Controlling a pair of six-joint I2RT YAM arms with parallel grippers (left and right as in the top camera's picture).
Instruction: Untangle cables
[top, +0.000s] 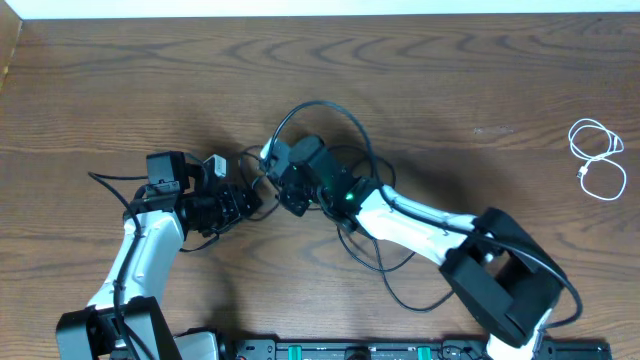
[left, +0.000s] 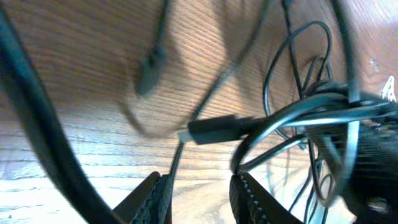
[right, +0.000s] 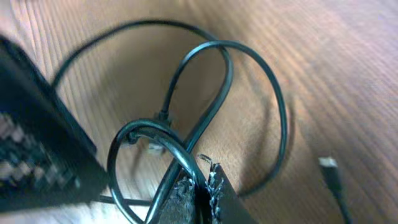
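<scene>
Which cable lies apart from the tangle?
The white cable, coiled alone near the right edge of the table; the black cables are bunched together at the centre.

overhead: bright, even light from above, faint soft shadows on the table (top: 120, 90), sharp | left wrist: pale glare on wood lower left — cables (left: 280, 121) blurred throughout | right wrist: warm, soft focus — left edge blurred

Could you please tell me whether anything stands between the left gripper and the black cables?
Nothing visible does: the tangled thin black cables lie just ahead of the left gripper, with only the brown wooden table beneath. The right gripper is shut on one strand.
</scene>
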